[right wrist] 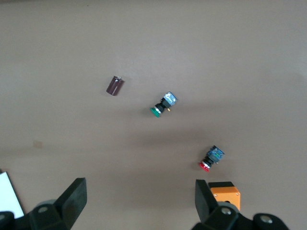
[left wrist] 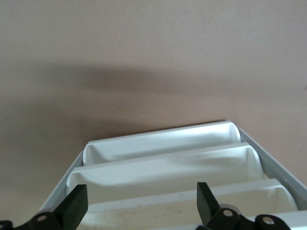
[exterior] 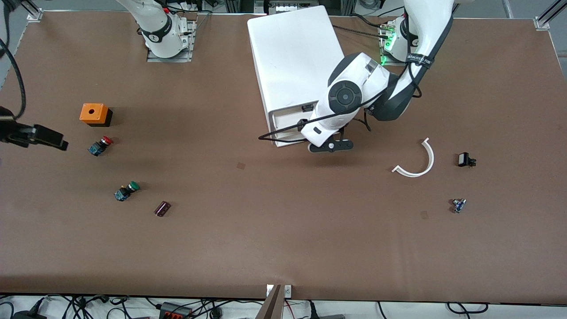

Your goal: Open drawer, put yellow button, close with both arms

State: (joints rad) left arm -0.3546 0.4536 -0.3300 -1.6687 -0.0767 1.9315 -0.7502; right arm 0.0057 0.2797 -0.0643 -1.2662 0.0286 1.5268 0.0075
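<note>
Currently the left gripper (left wrist: 141,205) hangs at the front of the white drawer unit (exterior: 294,57), fingers apart with nothing between them; its wrist view looks down over the white ribbed drawer fronts (left wrist: 165,165).

The right gripper (right wrist: 140,203) hovers over the right arm's end of the table, fingers also apart and holding nothing. Below it lie the orange box (exterior: 94,114), a red button (exterior: 101,145), a green button (exterior: 126,191) and a small dark cylinder (exterior: 162,208).

No yellow button shows anywhere, either on the table or in either gripper. I cannot tell where it is.

No drawer stands clearly pulled out in the front view, though the left arm covers part of the unit's front.

Judgement: this fits either a closed drawer about to be pulled open, or one pushed back in with the button already inside. The pictures do not settle which.
</note>
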